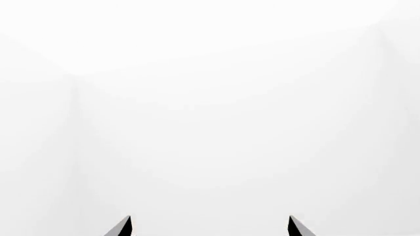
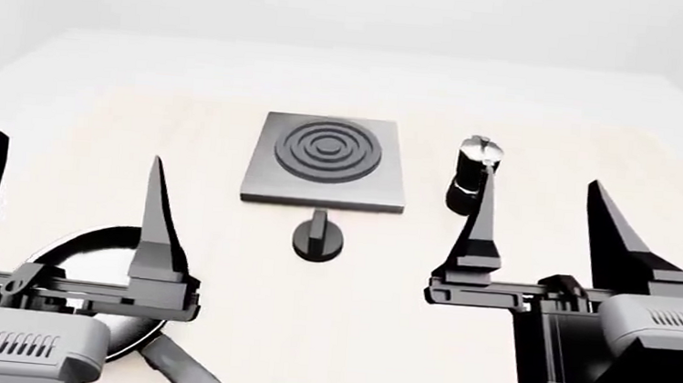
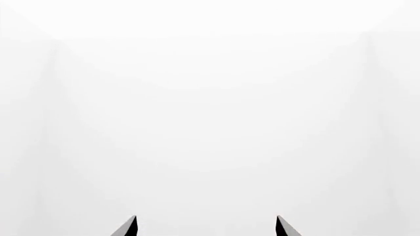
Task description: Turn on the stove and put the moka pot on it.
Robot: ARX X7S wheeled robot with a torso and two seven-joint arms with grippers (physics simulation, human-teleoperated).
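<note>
In the head view the stove (image 2: 326, 161), a flat dark-grey square plate with raised rings, lies at the table's middle. Its black round knob (image 2: 317, 236) stands just in front of it. The moka pot (image 2: 474, 175), black with a silver lid, stands upright to the stove's right, partly hidden behind a right fingertip. My left gripper (image 2: 76, 154) is open and empty at the near left. My right gripper (image 2: 541, 187) is open and empty at the near right, nearer than the pot. Both wrist views show only white wall and fingertips (image 1: 123, 227) (image 3: 129, 227).
A black frying pan (image 2: 86, 258) lies on the table under my left gripper, its handle (image 2: 187, 376) pointing toward the near edge. The pale wooden tabletop (image 2: 343, 329) spreads between the two arms. White walls stand behind.
</note>
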